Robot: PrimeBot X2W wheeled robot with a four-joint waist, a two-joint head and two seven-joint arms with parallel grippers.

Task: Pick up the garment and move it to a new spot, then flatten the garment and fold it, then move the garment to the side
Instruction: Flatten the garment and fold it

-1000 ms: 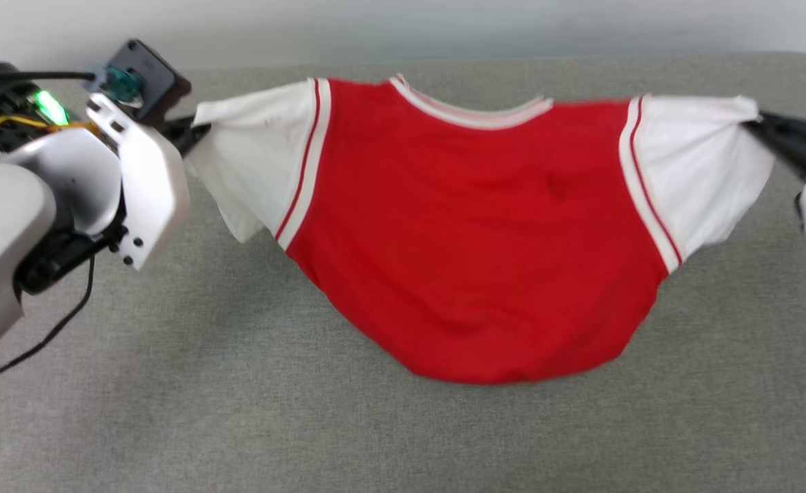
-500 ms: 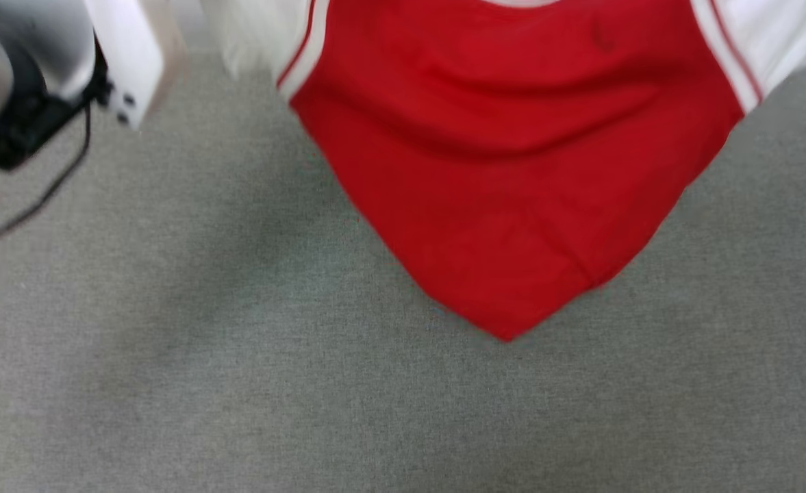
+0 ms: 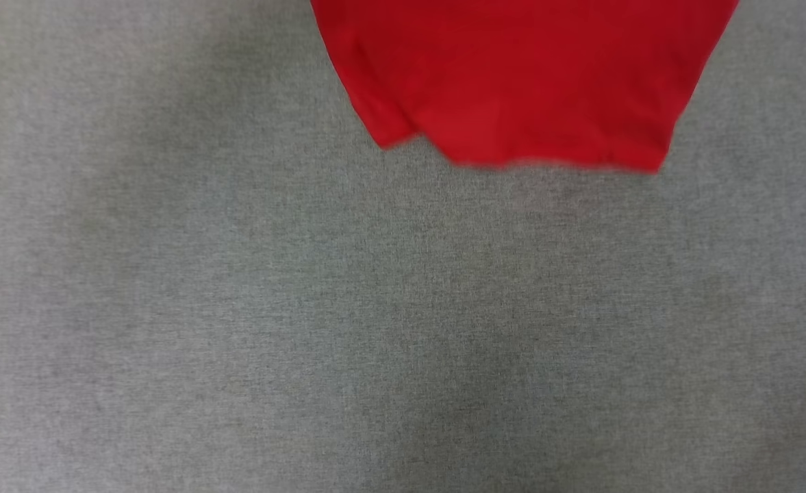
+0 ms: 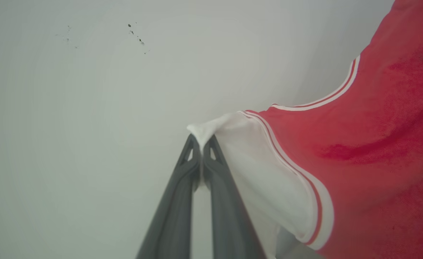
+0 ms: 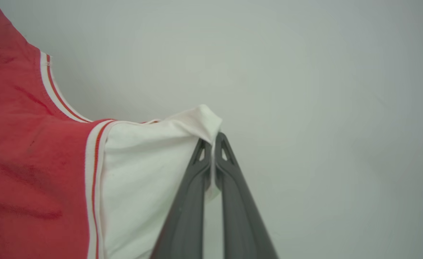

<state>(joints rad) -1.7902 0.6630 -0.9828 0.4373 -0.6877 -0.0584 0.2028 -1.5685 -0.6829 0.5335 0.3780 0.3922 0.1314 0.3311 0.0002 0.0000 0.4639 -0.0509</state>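
Left gripper (image 4: pixel 201 144): its two dark fingers were pressed together, clamped on the pinched corner of a white sleeve (image 4: pixel 265 180), which peaked just over the fingertips.
Right gripper (image 5: pixel 213 142): its fingers were likewise pressed together on the corner of the other sleeve (image 5: pixel 146 172), with white cloth folded over the tips.
Garment (image 3: pixel 526 75): it was held by both sleeve corners, the red body hanging between the two grippers.
Left wrist view: past the grip, striped trim (image 4: pixel 315 201) edged the sleeve, and the red body filled the right side up to a trimmed neckline.
Right wrist view: the mirror of that, with the trim and red body to the left of the grip.
Head view: the red lower body and its blurred hem (image 3: pixel 533 163) lay at the top edge. I could not tell whether the hem touched down.
Surface (image 3: pixel 307 329): grey woven cloth, plain, with soft shading under and beside the garment.
Wall (image 4: pixel 89 108): pale and bare behind both grippers, with a few dark specks (image 4: pixel 136 34) in the left wrist view.
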